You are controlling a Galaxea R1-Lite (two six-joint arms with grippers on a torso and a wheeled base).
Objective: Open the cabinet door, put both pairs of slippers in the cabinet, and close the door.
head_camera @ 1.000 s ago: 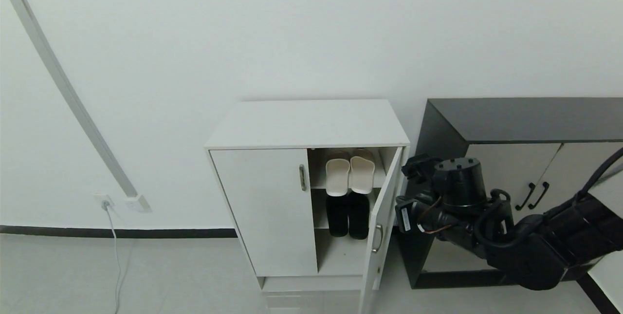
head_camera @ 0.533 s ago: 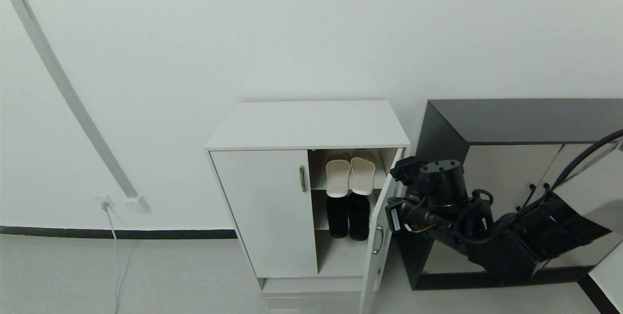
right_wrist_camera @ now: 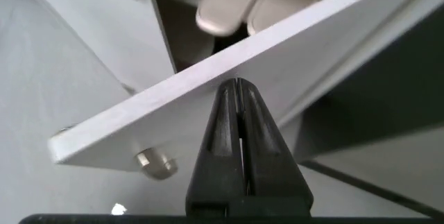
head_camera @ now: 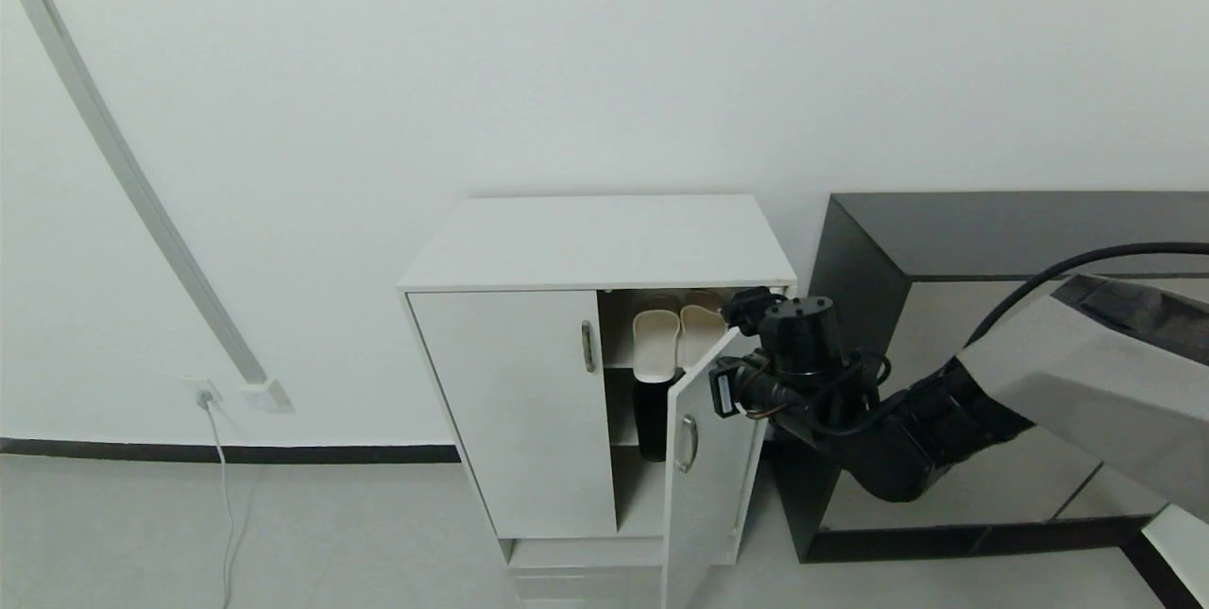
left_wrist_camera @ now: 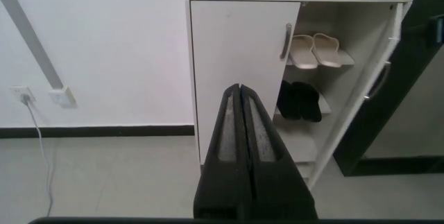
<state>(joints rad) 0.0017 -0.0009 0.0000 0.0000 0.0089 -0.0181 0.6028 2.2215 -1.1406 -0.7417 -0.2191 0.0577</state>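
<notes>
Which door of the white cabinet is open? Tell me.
The right door: it stands partway out from the cabinet, with the right gripper close against it. The left door sits flush and shut.

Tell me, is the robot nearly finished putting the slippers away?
Nearly. Done: the cream slippers sit above the black slippers inside the cabinet. In hand: the shut right gripper looks pressed against the outside of the right door, which stands partly open. Left: shutting that door all the way.
</notes>
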